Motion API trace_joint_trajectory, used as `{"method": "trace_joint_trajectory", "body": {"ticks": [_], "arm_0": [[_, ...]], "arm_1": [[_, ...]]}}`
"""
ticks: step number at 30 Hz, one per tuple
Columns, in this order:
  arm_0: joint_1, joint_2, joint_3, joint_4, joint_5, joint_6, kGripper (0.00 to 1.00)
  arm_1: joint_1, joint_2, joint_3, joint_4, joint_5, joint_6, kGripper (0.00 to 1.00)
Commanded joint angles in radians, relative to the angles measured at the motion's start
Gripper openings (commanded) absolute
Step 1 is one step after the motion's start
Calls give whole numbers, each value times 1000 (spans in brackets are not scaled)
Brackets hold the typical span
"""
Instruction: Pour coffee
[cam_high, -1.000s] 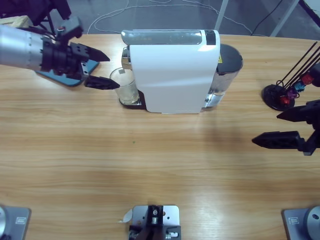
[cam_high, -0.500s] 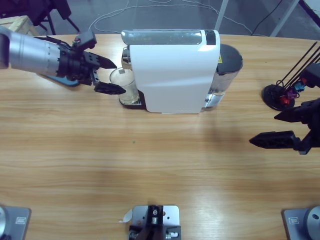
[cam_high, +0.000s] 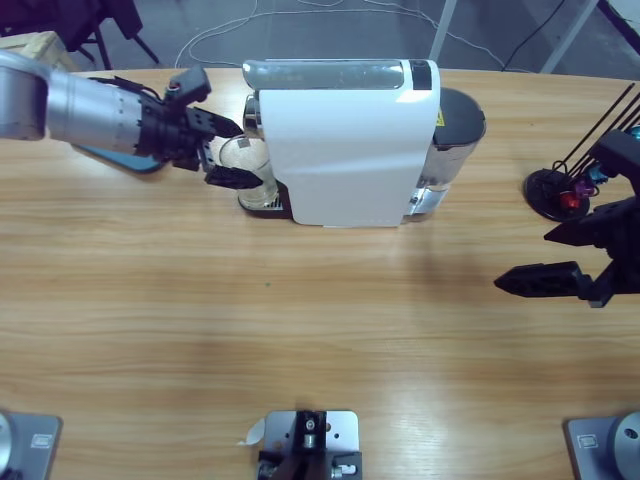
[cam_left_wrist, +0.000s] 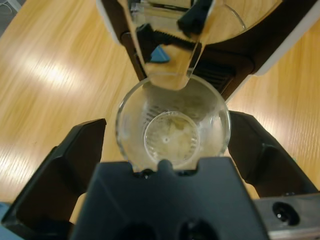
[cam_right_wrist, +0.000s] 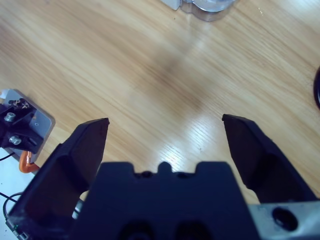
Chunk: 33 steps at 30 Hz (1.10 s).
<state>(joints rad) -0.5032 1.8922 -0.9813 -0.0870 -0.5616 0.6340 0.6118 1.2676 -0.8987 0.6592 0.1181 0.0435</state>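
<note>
Wooden table (cam_high: 300, 320) spans the high view, with a white coffee machine (cam_high: 350, 150) standing on it near the far edge. Your left gripper (cam_high: 228, 153) reaches in from the left on its silver-grey arm, and its two black jaws stand apart on either side of a clear glass (cam_high: 250, 170) that sits under the machine's spout. In the left wrist view you see the glass (cam_left_wrist: 173, 125) from above, centred between the spread jaws, with a narrow gap showing only on the left side, so the jaws bracket the glass without clamping it. At the bottom of the glass lies the coffee (cam_left_wrist: 175, 134), a thin pale tan film covering only part of the base. Directly over the glass rim hangs the machine's shiny spout (cam_left_wrist: 167, 60).

Your right gripper (cam_high: 545, 258) hangs over bare wood near the right edge of the table, well apart from the machine, with its jaws wide apart and nothing between them. The right wrist view confirms this: you see only wood grain between the two black jaws of that gripper (cam_right_wrist: 167, 132).

Beside the right arm, at the right edge of the high view, stands a black wire capsule rack (cam_high: 560, 185) with small coloured capsules (cam_high: 572, 198) at its base. A blue flat object (cam_high: 120, 158) lies on the table beneath the left arm, mostly hidden by it.
</note>
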Motion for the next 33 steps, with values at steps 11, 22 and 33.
{"method": "trace_joint_trajectory", "body": {"ticks": [11, 22, 33], "arm_0": [[-17, 60, 2, -13, 18, -19, 0], [117, -119, 95, -11, 127, -122, 0], [376, -22, 100, -313, 488, -471, 0]], "arm_1": [[-15, 29, 6, 2, 9, -2, 1000], [-15, 18, 10, -1, 3, -2, 1000], [-16, 19, 10, -3, -1, 0, 1000]]}}
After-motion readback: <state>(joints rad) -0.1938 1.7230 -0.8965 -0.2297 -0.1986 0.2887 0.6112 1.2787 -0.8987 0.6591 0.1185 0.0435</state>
